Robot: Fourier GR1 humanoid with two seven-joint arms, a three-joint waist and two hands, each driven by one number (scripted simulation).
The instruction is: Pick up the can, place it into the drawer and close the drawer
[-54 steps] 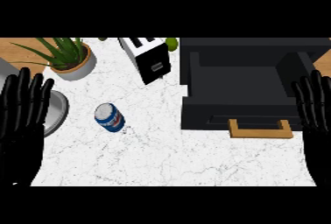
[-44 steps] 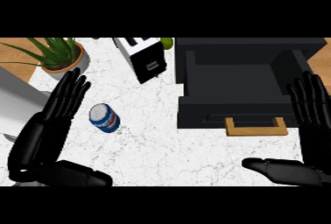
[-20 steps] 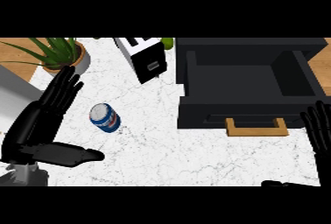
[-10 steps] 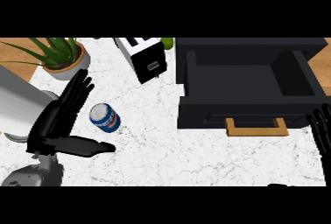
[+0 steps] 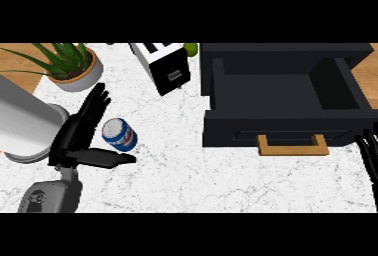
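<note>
Left hand (image 5: 77, 137): fingers straight, thumb spread, holding nothing, just left of the can (image 5: 119, 135), which lies on the marble counter (image 5: 184, 175). Right hand (image 5: 368, 155): only fingertips show at the right edge; cannot tell its state. Drawer (image 5: 284, 97): open, wooden handle (image 5: 292, 145) facing front. Toaster (image 5: 164, 67) and potted plant (image 5: 70, 65): both cut off at top. Grey cylinder (image 5: 22, 125): partly cropped at left.

Matt black drawer (image 5: 284, 95), wooden handle (image 5: 292, 146)
</note>
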